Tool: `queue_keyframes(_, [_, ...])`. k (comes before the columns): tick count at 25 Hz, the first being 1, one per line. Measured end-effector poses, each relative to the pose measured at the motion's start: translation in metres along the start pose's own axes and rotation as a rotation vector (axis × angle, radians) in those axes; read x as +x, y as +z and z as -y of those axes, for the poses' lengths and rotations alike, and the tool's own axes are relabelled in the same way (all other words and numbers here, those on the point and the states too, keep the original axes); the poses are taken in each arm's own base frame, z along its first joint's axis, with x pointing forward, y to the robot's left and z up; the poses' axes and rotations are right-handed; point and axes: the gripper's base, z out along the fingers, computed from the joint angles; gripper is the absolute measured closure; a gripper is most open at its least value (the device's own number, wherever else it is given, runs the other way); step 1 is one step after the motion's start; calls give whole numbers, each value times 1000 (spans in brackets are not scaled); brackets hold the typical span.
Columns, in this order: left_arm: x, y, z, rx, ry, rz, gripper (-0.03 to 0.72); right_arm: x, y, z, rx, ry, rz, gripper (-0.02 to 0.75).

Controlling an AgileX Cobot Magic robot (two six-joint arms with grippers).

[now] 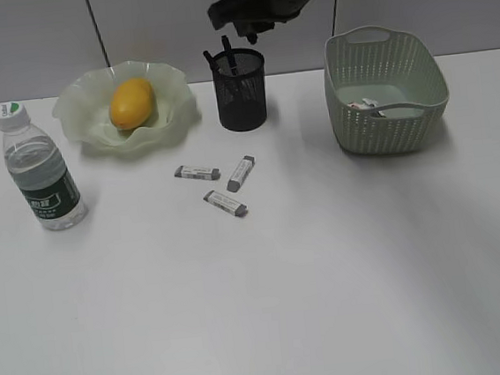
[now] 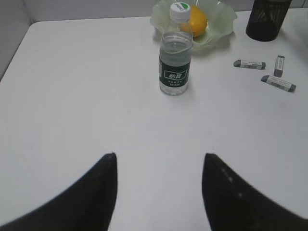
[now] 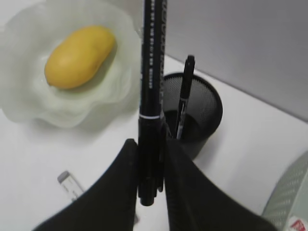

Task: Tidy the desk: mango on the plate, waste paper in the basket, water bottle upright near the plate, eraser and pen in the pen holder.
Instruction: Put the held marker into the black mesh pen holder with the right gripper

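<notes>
The mango [image 1: 131,103] lies in the wavy green plate [image 1: 74,111]. The water bottle [image 1: 43,167] stands upright left of the plate. My right gripper [image 1: 247,15] is shut on a black pen [image 3: 153,72] and holds it above the black mesh pen holder [image 1: 241,91], which has two other pens standing in it. Three erasers [image 1: 197,172], [image 1: 241,172], [image 1: 226,203] lie on the desk in front of the holder. The waste paper [image 1: 370,105] lies in the basket [image 1: 391,143]. My left gripper [image 2: 160,156] is open and empty over bare desk, short of the bottle [image 2: 175,62].
The basket stands at the back right, against the grey wall. The left wrist view also shows the mango [image 2: 197,20], the pen holder [image 2: 267,19] and the erasers [image 2: 249,64]. The desk's left edge runs along the left of that view.
</notes>
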Motion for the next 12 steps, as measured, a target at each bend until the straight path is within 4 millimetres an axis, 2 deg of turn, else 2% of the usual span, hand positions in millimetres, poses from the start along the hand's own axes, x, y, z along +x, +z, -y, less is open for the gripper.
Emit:
queue_keyframes(5, [0, 0, 0, 0, 0, 0, 260, -9, 11, 1, 5, 17, 170, 601])
queue_keyframes(12, [0, 0, 0, 0, 0, 0, 260, 15, 49, 10, 14, 122, 163, 601])
